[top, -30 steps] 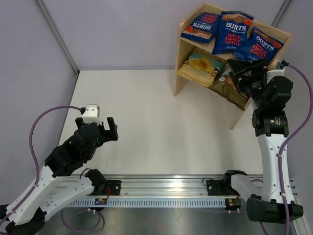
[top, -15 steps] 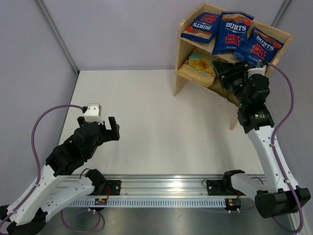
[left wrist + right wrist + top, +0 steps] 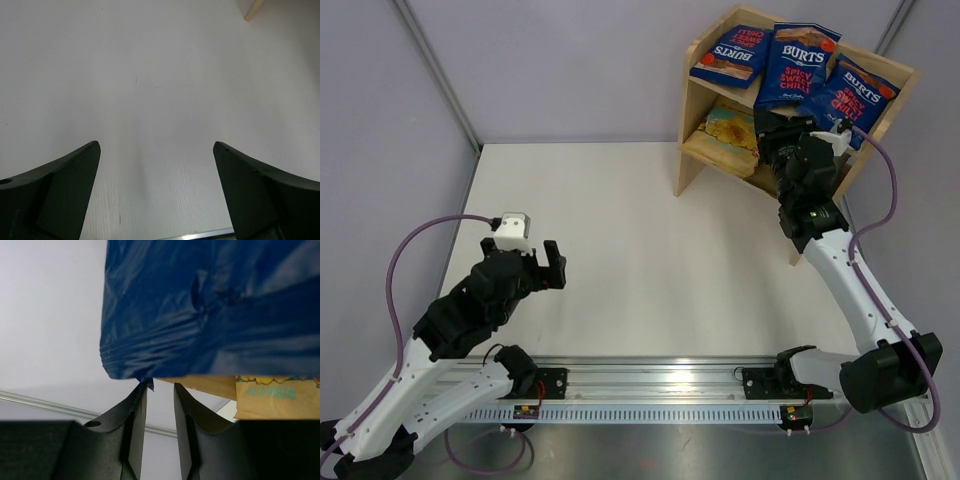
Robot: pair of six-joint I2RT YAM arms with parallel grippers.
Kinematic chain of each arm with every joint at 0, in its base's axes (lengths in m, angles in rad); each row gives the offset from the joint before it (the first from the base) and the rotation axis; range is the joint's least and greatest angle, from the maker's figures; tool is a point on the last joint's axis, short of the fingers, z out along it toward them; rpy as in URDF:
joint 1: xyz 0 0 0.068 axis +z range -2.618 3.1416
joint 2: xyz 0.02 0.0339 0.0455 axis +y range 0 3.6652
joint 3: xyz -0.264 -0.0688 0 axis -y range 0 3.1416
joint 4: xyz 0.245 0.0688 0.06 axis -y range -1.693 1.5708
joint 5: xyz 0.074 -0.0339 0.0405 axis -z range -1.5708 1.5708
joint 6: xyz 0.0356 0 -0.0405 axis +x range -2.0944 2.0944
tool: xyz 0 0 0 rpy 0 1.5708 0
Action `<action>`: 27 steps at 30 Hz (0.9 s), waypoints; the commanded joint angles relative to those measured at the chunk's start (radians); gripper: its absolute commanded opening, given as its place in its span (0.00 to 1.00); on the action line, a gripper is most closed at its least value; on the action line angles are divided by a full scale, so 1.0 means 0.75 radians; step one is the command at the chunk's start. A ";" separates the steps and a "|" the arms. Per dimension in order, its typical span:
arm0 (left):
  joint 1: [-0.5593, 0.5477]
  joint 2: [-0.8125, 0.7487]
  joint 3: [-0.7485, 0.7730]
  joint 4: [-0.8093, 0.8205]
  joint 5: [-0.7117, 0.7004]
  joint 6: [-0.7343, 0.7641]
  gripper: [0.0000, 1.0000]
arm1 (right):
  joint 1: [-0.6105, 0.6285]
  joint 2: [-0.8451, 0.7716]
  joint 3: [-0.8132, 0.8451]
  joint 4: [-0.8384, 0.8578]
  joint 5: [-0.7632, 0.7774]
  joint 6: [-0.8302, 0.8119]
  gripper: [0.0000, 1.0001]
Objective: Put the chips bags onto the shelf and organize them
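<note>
Not much going on from this camera. The left gripper (image 3: 155, 144) is wide open, with its two dark fingers (image 3: 65, 185) poking in at the bottom corners and nothing between them. They're over a plain white table (image 3: 165, 75) with a few tiny specks. A tan bit of the shelf (image 3: 253, 10) peeks in top right, and a thin metal strip (image 3: 200, 236) runs along the bottom edge.

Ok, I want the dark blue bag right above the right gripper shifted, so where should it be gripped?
Probably the dark blue bag's flat crimped bottom seam, coming from below and in front, where the right gripper sits. That seam is thin and seems to hang past the shelf edge, while the body above is puffed and glossy, likely to slip.
</note>
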 commanded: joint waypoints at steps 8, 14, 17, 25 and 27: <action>0.006 -0.015 -0.018 0.074 0.071 0.037 0.99 | 0.041 0.061 0.098 0.129 0.097 0.055 0.31; 0.008 -0.017 -0.020 0.076 0.079 0.044 0.99 | 0.053 0.103 0.145 0.111 0.108 0.065 0.22; 0.008 -0.017 -0.022 0.078 0.086 0.046 0.99 | 0.072 0.116 0.157 0.115 0.118 0.067 0.18; 0.008 -0.027 -0.028 0.080 0.090 0.048 0.99 | 0.090 0.171 0.180 0.150 0.185 0.086 0.12; 0.008 -0.029 -0.028 0.082 0.092 0.052 0.99 | 0.088 0.193 0.204 0.150 0.198 0.090 0.11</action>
